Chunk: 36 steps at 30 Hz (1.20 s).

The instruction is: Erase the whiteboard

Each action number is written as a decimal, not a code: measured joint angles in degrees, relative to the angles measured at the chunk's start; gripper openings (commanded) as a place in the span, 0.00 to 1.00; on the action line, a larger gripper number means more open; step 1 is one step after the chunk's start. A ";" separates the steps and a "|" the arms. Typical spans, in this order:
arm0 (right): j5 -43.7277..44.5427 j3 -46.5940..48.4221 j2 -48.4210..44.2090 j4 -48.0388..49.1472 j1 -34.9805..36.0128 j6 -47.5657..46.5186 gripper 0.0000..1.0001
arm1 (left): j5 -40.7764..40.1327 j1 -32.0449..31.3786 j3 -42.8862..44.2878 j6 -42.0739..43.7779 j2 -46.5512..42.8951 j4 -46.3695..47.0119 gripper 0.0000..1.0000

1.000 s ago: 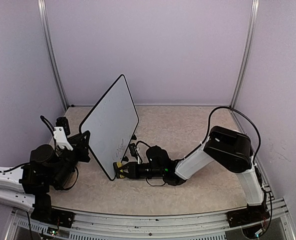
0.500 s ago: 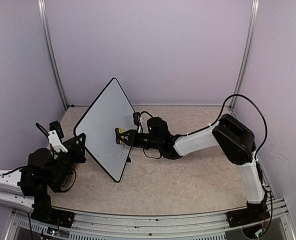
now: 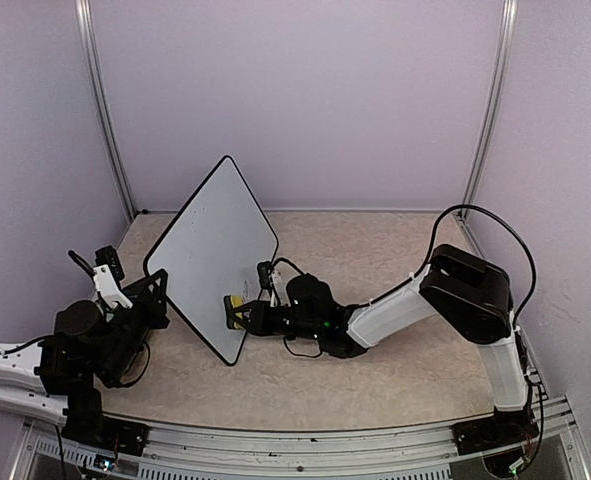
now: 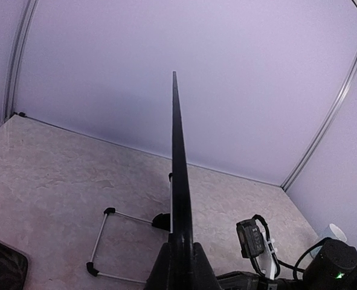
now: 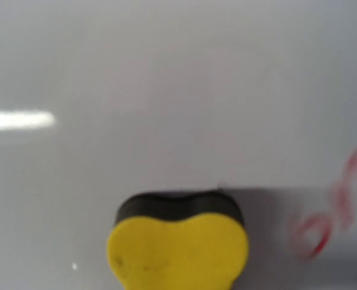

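Whiteboard [image 3: 213, 250] is tilted with one corner low, over the left of the surface [image 3: 395, 260] — its left edge clenched in the left claw [image 3: 158, 295]. The right claw [image 3: 243, 316] grasps a yellow eraser [image 3: 234, 303], seemingly pressed against the board's lower near part. Close up, blurred red marks [image 5: 332, 208] lie on the board just right of the eraser — too smeared to read.

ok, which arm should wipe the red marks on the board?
Right. The right gripper presses the eraser on the whiteboard beside the red marks; the left gripper is shut on the whiteboard's edge.
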 measured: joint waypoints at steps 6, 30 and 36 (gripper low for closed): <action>1.62 -1.22 -0.57 1.31 3.17 -0.17 0.00 | -1.16 0.00 -0.11 0.39 0.57 0.31 0.00; 0.00 5.57 4.94 0.81 -7.02 5.75 0.00 | -0.26 0.00 -0.11 -1.01 1.20 1.31 0.00; -1.42 11.45 7.41 -3.13 -9.33 5.84 0.00 | -0.28 0.35 -0.11 -0.96 1.22 1.27 0.00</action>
